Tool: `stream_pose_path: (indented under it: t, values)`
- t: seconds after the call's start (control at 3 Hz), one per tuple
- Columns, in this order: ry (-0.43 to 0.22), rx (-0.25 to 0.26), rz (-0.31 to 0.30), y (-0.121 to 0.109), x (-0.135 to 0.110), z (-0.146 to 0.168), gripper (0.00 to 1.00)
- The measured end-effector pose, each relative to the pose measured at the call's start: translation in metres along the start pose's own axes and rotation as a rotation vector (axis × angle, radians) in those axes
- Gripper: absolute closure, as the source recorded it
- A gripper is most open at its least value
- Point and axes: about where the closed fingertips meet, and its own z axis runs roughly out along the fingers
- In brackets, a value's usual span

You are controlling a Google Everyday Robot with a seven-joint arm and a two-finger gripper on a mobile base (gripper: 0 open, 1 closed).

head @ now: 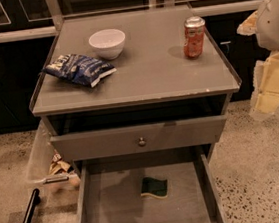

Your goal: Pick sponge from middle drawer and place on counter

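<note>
The sponge (154, 187), dark green on top with a yellow layer below, lies flat on the floor of the middle drawer (115, 209), near its back centre. The drawer is pulled wide open at the bottom of the view. The counter (154, 66) is the grey cabinet top above it. My gripper (271, 87) hangs at the right edge of the view, beside the cabinet's right side. It is level with the counter's front edge, well up and to the right of the sponge, and holds nothing that I can see.
On the counter stand a white bowl (107, 42), a blue-and-white snack bag (79, 69) and an orange soda can (194, 37). A grey drawer front with a round knob (142, 141) overhangs the open drawer's back. A black bar (26, 222) lies on the floor at lower left.
</note>
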Motion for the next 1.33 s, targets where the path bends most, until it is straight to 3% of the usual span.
stream_pose_path:
  t: [0.67, 1.0, 1.33]
  values:
    - [0.005, -0.004, 0.008, 0.003, 0.005, 0.010, 0.00]
    - [0.024, -0.064, 0.013, 0.018, 0.021, 0.043, 0.00]
    - [0.028, -0.071, 0.014, 0.021, 0.022, 0.046, 0.00]
